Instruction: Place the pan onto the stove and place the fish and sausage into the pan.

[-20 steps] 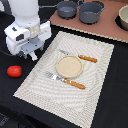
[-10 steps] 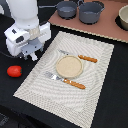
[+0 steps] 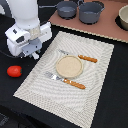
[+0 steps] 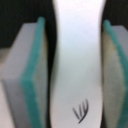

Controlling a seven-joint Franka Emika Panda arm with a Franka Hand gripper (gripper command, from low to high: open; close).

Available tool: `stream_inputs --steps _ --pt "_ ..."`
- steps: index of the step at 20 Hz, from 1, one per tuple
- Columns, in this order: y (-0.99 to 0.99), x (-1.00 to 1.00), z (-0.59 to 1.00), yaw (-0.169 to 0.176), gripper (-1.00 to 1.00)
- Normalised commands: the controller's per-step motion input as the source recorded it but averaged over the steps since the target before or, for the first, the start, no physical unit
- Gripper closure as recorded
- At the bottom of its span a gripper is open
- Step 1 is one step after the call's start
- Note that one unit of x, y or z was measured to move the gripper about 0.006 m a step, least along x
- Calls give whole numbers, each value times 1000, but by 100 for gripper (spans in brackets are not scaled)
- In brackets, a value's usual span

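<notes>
The gripper [image 4: 75, 65] is closing on the fish [image 4: 76, 60]: in the wrist view the white piece fills the gap between the two teal-edged pads [image 4: 34, 75], with a small dark mark low on its body. In the exterior view the white arm [image 3: 27, 30] hangs over the placemat's [image 3: 97, 87] corner toward that view's left, and its body hides the fish there. The placemat carries a tan plate [image 3: 68, 66] at its middle, with an orange-handled knife [image 3: 80, 58] on the plate's far side and an orange-handled fork [image 3: 65, 81] on its near side. The sausage [image 3: 14, 71] lies on the dark table [image 3: 112, 105], off the placemat's edge at the exterior view's left. Beyond the placemat lies the stove [image 3: 102, 29], where the pan [image 3: 66, 8] sits beside a deeper grey pot [image 3: 90, 12]. Another bowl-like vessel [image 3: 123, 17] stands at the stove's end toward the exterior view's right.
</notes>
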Motion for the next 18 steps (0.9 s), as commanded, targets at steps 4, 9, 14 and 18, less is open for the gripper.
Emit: stream_inputs --steps 4,9,14,18 --pt "-214 -272 -15 -3 100" --pt "118 49 997 -38 100" --pt "477 443 1000 -58 100" --pt "677 482 931 -56 100"
